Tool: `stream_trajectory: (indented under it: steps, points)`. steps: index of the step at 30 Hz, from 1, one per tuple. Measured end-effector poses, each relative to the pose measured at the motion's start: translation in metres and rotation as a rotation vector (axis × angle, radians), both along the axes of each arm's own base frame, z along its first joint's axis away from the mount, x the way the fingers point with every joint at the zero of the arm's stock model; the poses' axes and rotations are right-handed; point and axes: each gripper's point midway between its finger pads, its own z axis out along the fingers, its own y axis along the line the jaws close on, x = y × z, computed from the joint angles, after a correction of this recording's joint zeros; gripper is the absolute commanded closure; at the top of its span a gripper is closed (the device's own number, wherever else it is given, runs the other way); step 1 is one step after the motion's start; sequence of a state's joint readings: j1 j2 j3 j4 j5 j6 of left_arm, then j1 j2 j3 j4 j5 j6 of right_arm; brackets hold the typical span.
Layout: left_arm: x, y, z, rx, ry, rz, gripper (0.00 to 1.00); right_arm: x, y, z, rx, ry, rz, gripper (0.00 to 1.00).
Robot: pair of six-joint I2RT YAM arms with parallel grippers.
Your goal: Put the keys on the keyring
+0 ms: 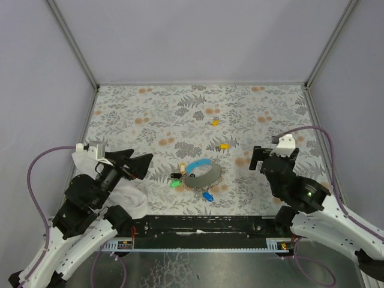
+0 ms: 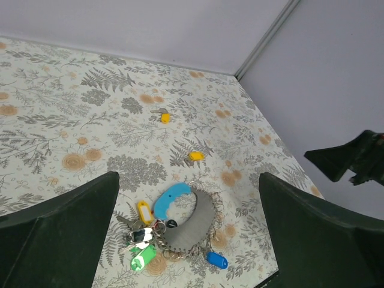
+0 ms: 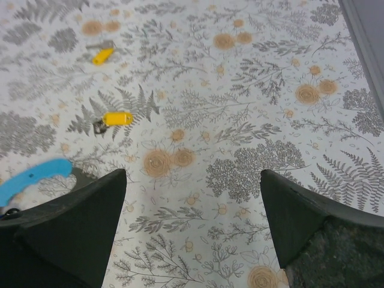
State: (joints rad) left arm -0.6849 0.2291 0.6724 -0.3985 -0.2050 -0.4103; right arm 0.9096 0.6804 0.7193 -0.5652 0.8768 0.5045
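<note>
The keyring's grey strap [image 1: 204,176] with its light-blue section [image 1: 195,164] lies at mid-table. It also shows in the left wrist view [image 2: 191,221]. Green [image 2: 143,257], yellow [image 2: 144,211] and black [image 2: 171,223] keys cluster at its left end, and a blue key [image 2: 217,260] lies at its near side. Two loose yellow keys [image 1: 225,146] [image 1: 215,122] lie farther back. My left gripper [image 1: 137,165] is open and empty, left of the strap. My right gripper [image 1: 261,157] is open and empty, right of it.
A white cloth [image 1: 129,195] lies under my left arm at the near left. Pale walls [image 1: 198,36] close the table at the back and sides. The flowered mat [image 1: 150,114] covers the table.
</note>
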Motion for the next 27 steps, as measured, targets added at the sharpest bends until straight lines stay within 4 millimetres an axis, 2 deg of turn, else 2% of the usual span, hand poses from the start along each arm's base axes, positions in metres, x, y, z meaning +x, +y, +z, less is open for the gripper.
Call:
stream_trajectory:
  steps: [4, 8, 12, 27]
  points:
    - [0.000, 0.005, -0.003, 0.014, 0.001, 0.017, 0.00, -0.009, -0.013, 0.010, 0.081, -0.072, 0.000, 0.01]
    - [0.000, 0.006, -0.006, 0.021, 0.004, 0.025, 0.00, -0.014, -0.018, 0.000, 0.101, -0.100, 0.019, 0.01]
    - [0.001, 0.006, -0.008, 0.025, 0.007, 0.026, 0.00, -0.016, -0.017, -0.008, 0.095, -0.099, 0.048, 0.01]
    - [0.009, 0.006, -0.016, 0.050, 0.037, 0.050, 0.00, -0.016, -0.014, -0.007, 0.114, -0.134, 0.079, 0.01]
